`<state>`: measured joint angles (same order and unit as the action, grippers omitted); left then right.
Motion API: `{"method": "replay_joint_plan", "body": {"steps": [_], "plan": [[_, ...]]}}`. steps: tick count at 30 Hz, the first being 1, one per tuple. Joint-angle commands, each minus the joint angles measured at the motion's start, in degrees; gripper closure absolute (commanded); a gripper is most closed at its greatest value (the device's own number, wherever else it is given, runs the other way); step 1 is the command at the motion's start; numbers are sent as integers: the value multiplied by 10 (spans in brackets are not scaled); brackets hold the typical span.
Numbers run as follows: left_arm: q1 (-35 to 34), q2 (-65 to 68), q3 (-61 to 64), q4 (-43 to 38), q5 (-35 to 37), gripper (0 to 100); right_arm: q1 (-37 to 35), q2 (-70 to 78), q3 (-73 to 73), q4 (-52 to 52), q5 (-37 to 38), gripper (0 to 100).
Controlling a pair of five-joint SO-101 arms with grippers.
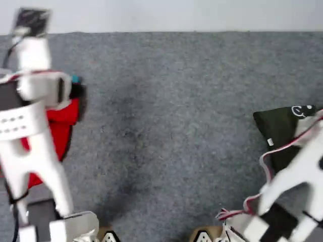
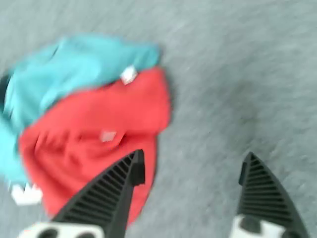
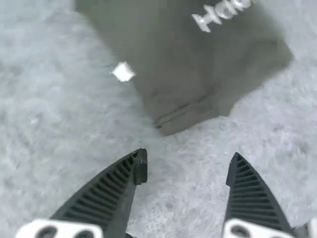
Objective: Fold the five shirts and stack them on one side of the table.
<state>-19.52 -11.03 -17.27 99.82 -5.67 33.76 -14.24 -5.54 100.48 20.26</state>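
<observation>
A red shirt (image 2: 94, 134) lies crumpled on the grey table, partly over a teal shirt (image 2: 64, 69). My left gripper (image 2: 190, 166) hangs open well above them, one finger over the red shirt's edge, the other over bare felt. In the high view the red shirt (image 1: 61, 123) shows at the far left behind the left arm, with a sliver of the teal shirt (image 1: 75, 79). A folded dark green shirt (image 3: 183, 64) with white print and a small white tag lies at the right (image 1: 280, 128). My right gripper (image 3: 188, 166) is open over the felt just short of its corner.
The grey felt table top (image 1: 171, 116) stretches wide between the two piles. A pale wall runs along the table's far edge. The arm bases and their cables stand at the near edge.
</observation>
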Motion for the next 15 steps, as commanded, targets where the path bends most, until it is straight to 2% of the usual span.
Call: {"method": "replay_joint_plan", "body": {"steps": [1, 5, 7, 11, 15], "plan": [[-84, -77, 97, 6, 8, 702, -75, -73, 41, -7, 18, 735], [-197, -98, 241, -11, 3, 700, -141, -112, 117, -45, 18, 735], [-229, -98, 321, -50, 1, 699, -168, -121, 145, -60, 19, 735], [-237, -98, 423, -119, -60, 699, -207, -125, 164, -65, 19, 735], [-256, -99, 445, -168, -67, 701, -266, -124, 164, -61, 19, 735]]}}
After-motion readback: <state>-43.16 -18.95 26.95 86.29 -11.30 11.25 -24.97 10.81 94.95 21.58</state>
